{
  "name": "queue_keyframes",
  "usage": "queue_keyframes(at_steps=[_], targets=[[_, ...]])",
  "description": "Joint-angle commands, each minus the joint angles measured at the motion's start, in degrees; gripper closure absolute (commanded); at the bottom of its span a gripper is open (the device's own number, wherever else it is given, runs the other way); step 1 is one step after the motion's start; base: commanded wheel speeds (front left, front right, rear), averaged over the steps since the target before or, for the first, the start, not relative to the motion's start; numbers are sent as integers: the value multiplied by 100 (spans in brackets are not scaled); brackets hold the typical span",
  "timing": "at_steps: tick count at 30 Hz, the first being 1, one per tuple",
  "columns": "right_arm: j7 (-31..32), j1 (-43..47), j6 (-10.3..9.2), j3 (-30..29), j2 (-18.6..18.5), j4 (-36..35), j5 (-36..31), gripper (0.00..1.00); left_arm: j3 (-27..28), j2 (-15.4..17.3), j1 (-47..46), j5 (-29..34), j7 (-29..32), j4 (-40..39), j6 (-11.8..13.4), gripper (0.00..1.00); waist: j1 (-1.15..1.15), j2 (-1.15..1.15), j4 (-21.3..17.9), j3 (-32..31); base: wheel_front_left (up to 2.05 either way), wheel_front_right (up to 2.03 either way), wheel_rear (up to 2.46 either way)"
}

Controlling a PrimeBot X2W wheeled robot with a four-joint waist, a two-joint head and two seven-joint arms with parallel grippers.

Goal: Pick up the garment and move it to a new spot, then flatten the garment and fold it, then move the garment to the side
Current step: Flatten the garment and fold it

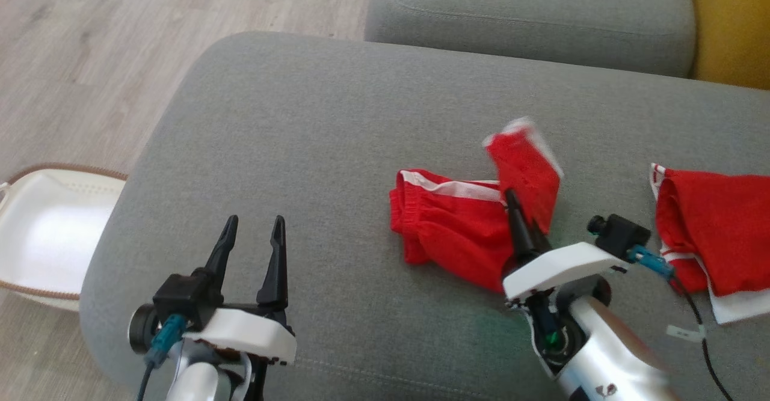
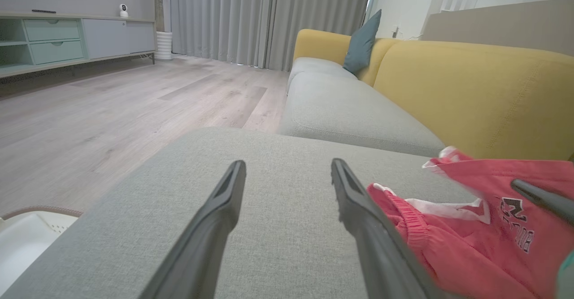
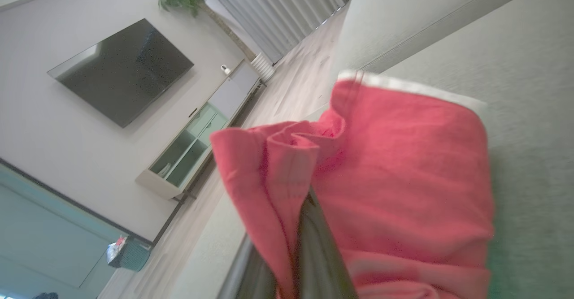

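Head view: red shorts [image 1: 451,226], partly folded, on grey sofa seat [image 1: 301,148], right of centre. Right gripper [image 1: 512,199]: fingers together, clamped on a raised flap of the red shorts. Left gripper [image 1: 252,223]: fingers apart, over bare cushion. Second red garment [image 1: 716,232] lies further right.

Home living room: grey-and-yellow sofa [image 2: 354,115], wall-mounted TV [image 3: 121,70] (above low cabinet [image 3: 193,151]), floor-length curtains [image 2: 251,16].

Left pincer [image 1: 255,220] spread wide; right pincer [image 1: 512,198] pinched tightly closed.
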Motion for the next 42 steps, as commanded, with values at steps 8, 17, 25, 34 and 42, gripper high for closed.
queue_keyframes(at_steps=[8,17,25,34,42], targets=[[-78,-202,37,809,65,-361,117,100,137,33,-201,-38,-70,-145,12,0,0,0,312,79,0,0,0],[-78,-239,37,874,65,-749,190,100,110,33,-241,-59,-70,-138,19,0,0,0,420,151,0,0,0],[-78,-202,37,1354,65,-626,-375,99,103,33,-296,-65,-70,-123,15,0,0,0,407,250,0,0,0],[-36,-466,37,2179,65,-57,-414,0,71,33,-352,-116,-70,-83,38,0,0,0,358,286,0,0,0],[160,-710,37,2787,65,141,18,0,119,33,-351,-87,-70,-80,38,0,0,0,216,262,0,0,0]])
